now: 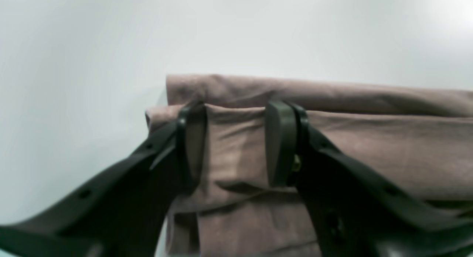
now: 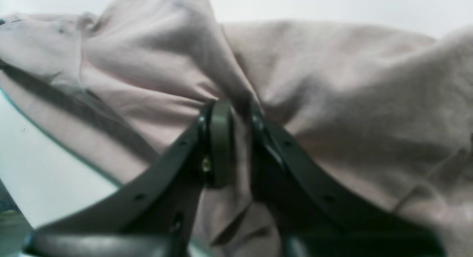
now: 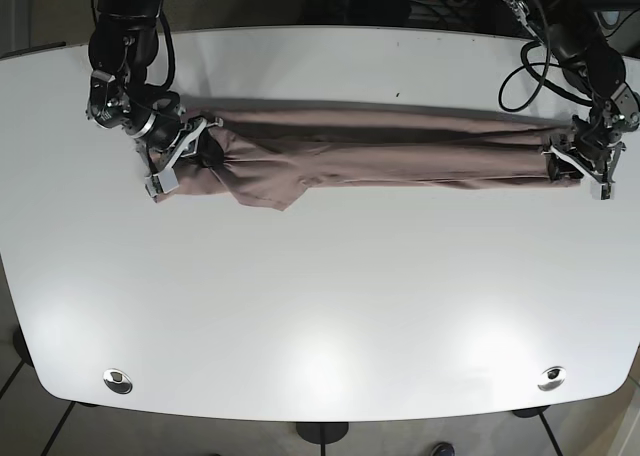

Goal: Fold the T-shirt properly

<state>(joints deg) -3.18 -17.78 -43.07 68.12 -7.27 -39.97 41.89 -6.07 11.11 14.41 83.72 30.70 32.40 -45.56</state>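
The dusty pink T-shirt (image 3: 400, 148) lies as a long narrow folded band across the far half of the white table (image 3: 320, 296). My right gripper (image 3: 203, 143), at the band's left end in the base view, is shut on a bunched ridge of the shirt (image 2: 351, 83); its fingers (image 2: 220, 139) pinch the cloth between them (image 2: 238, 113). My left gripper (image 3: 582, 163) is at the band's right end. In the left wrist view its jaws (image 1: 232, 113) stand apart, straddling the folded edge of the shirt (image 1: 369, 146), which lies flat between them.
A loose flap of the shirt (image 3: 280, 191) hangs toward the table's front near the left end. Bare white table surface lies in front of the band. Cables (image 3: 520, 66) run at the back right. Two round fittings (image 3: 117, 380) sit near the front edge.
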